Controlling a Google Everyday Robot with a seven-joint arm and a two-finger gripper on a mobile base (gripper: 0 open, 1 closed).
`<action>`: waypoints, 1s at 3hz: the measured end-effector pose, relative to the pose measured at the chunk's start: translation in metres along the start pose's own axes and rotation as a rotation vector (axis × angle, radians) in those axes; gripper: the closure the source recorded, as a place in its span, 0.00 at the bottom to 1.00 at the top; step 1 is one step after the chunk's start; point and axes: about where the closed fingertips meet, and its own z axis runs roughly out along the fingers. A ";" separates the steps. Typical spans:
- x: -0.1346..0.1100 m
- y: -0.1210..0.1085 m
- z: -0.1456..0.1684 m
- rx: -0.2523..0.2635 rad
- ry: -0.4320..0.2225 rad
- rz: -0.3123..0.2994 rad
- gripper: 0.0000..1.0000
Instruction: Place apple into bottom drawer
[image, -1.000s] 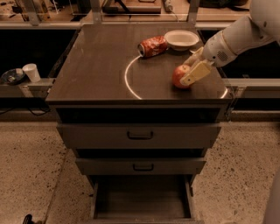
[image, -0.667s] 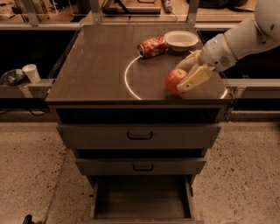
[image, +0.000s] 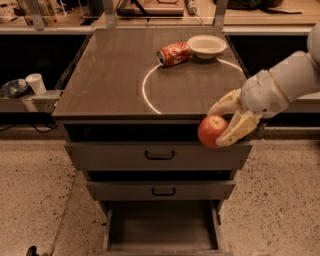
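Observation:
The red apple (image: 211, 131) with a yellowish patch is held in my gripper (image: 223, 122), whose pale fingers (image: 239, 131) are shut around it. The gripper hangs in the air just past the front right edge of the cabinet top, at about the height of that top. The bottom drawer (image: 162, 244) is pulled out below, a deep box with dark inner walls, to the lower left of the apple. Its inside looks bare.
A crushed red soda can (image: 173, 53) and a white bowl (image: 206, 46) sit at the back of the cabinet top (image: 110, 75). Two wider drawers with black handles (image: 160, 155) are slightly open. A white cup (image: 35, 83) stands on a ledge at left.
The gripper has carried the apple off the cabinet top, toward the front and downward, past the front edge. The camera view has stayed the same.

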 end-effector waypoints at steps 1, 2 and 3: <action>0.017 0.024 0.018 -0.049 0.023 0.025 1.00; 0.020 0.024 0.027 0.009 -0.066 0.028 1.00; 0.046 0.035 0.040 0.134 -0.155 0.052 1.00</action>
